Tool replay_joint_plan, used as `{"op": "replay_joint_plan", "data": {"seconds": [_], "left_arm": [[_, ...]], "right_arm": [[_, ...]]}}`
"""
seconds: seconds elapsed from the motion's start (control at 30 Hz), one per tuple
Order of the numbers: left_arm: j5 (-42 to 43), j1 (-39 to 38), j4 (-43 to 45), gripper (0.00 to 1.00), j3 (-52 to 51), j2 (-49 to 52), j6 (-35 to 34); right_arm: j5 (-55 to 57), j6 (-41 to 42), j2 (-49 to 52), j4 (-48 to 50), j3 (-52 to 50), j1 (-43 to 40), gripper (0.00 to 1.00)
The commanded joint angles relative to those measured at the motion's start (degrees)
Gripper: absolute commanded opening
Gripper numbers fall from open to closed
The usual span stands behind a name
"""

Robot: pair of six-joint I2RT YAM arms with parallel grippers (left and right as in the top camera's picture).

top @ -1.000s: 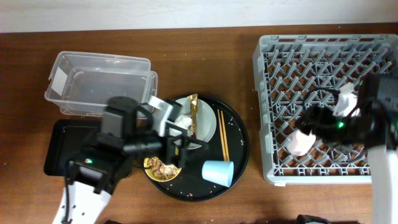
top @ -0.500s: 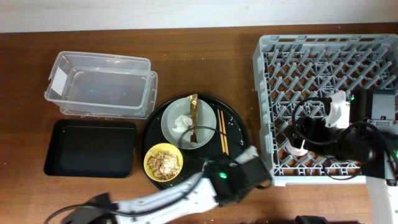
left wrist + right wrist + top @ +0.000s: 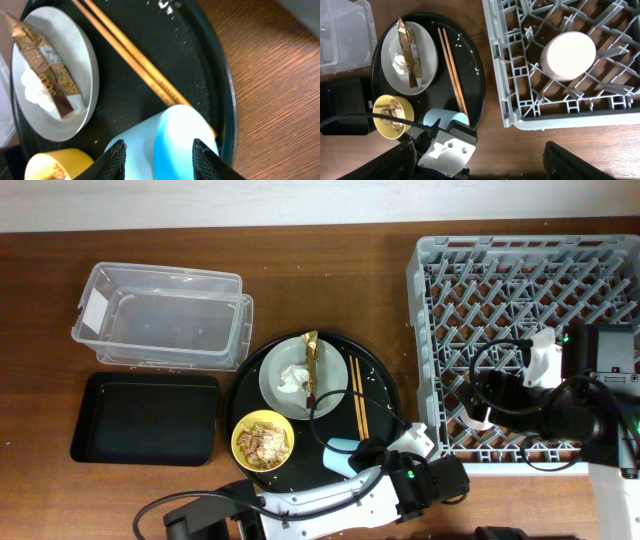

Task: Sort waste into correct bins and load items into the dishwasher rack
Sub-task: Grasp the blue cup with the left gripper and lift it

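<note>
Overhead view. Round black tray [image 3: 385, 415] at mid-worktop carries a grey plate [image 3: 283, 388] with a gold-brown wrapper [image 3: 311, 360], a yellow bowl of food scraps [image 3: 263, 442], a pair of wooden chopsticks [image 3: 358, 395] and, at its near edge, a light blue plastic cup [image 3: 340, 452], apparently lying on its side. Clear plastic bin [image 3: 160, 315] and flat black bin [image 3: 145, 418] lie left of the tray. Grey dishwasher rack [image 3: 530, 280] stands right of the tray, apart from it. Left arm [image 3: 420, 485] reaches in to the tray's near edge, and right arm [image 3: 575, 405] hangs right of the tray, over the rack.

Left wrist view. Left gripper [image 3: 159, 155] is spread, one finger over each flank of the cup, which lies close inside the tray's rim with the chopstick ends just beside it. Whether the fingers touch the cup cannot be told.

Right wrist view. Right gripper [image 3: 482, 162] is spread wide and holds nothing. Pale round bowl [image 3: 568, 55] sits upturned in the rack, well off the tray.

Likely hazards: a round cup on its side may roll or slip from closing fingers and go over the tray's rim. The fingers may also catch the chopsticks and drag them off the tray. A thin cup wall may buckle under a hard squeeze.
</note>
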Motion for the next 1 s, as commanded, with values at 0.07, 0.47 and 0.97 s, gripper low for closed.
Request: {"op": "replay_joint_plan", "data": {"seconds": [0.07,0.47,0.97], "left_arm": [[-2.84,0.15,-2.29,0.38,0.22,0.76,-2.38],[0.68,2.62,-6.40,0.00,0.15,1.60,-5.66],[32.13,21.24,-4.87,0.00,0.15,-11.82,-0.20]], "right_arm": [[0.74,-0.33,0.07,-0.44,0.66,0.39,0.83],[0.74,-0.33,0.07,-0.39,0.66,0.39,0.83],[2.05,-0.33,0.07,-0.37,0.66,0.35,0.84]]}}
